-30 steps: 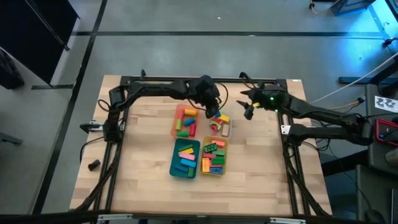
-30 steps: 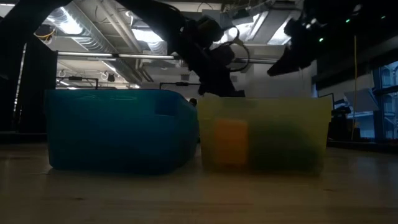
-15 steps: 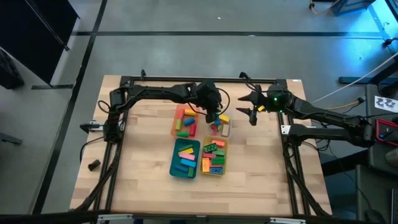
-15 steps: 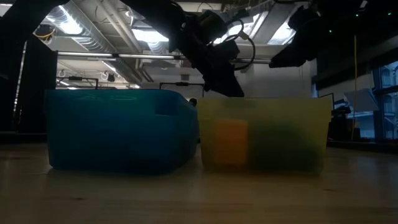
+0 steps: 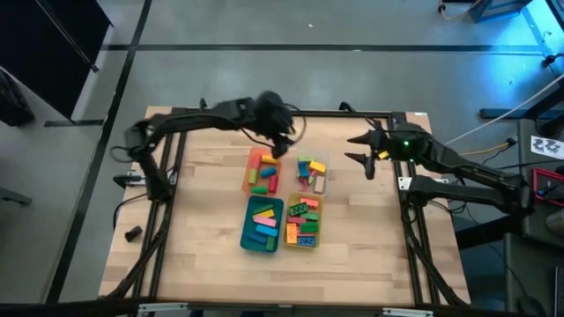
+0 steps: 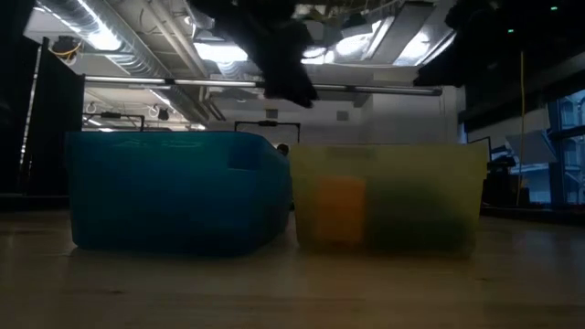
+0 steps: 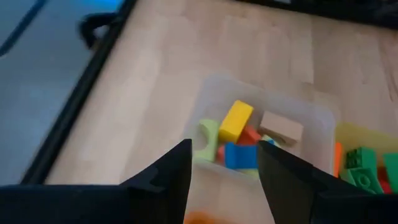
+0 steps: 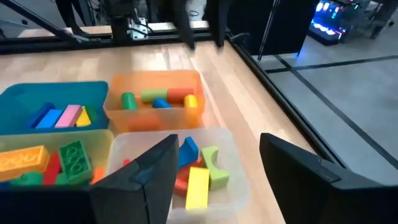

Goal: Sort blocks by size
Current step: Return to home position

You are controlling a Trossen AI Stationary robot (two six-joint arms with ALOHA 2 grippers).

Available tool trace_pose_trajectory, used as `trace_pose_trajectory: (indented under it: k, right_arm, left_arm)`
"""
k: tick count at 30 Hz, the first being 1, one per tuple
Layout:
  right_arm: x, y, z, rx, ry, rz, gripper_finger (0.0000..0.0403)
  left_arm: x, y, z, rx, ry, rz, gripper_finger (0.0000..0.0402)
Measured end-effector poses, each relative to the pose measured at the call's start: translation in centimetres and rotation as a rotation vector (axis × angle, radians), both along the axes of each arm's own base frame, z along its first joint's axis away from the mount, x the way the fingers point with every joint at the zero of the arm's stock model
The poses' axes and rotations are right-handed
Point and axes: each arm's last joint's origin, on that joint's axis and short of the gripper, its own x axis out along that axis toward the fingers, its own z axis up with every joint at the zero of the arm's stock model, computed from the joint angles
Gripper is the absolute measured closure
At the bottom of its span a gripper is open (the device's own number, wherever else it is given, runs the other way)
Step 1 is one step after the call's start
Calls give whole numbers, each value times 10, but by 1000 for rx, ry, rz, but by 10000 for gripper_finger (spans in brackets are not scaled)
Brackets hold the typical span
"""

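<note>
two arms, four trays, two-by-two cluster mid desk (image 5: 203, 238). orange tray (image 8: 155, 119) far left, clear tray (image 8: 143, 149) far right, teal tray (image 6: 164, 192) near left, yellow tray (image 6: 384, 201) near right. every one of the blocks (image 7: 235, 121) in sight lies inside a tray. the clear tray shows at least five: yellow, green, blue, red, tan. left pincer (image 7: 224, 149) raised over the orange tray's far edge, fingers parted, nothing between them. right pincer (image 8: 219, 143) raised to the right of the clear tray, apart from it, fingers spread wide, empty.
</note>
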Motion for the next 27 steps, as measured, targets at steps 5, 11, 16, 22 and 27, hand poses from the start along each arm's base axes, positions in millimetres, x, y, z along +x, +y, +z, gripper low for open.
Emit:
trace_pose_trajectory:
  k: [5, 11, 16, 22, 27]
  right_arm:
    - [-16, 8, -15, -6, -61, 4, 178]
    - [-25, 11, -54, 15, -186, -42, 178]
    - [-31, 14, -76, 46, -226, -55, 178]
    - [-37, 17, -81, 59, -263, -59, 178]
    - [-43, 19, -75, 22, -315, -77, 178]
  left_arm:
    - [-53, -2, 20, 45, -115, 53, 238]
    - [-120, -24, 14, 89, -218, 83, 238]
    - [-171, -46, 4, 116, -285, 126, 237]
    - [-221, -70, -15, 144, -424, 159, 237]
    - [-251, -85, -35, 140, -541, 168, 237]
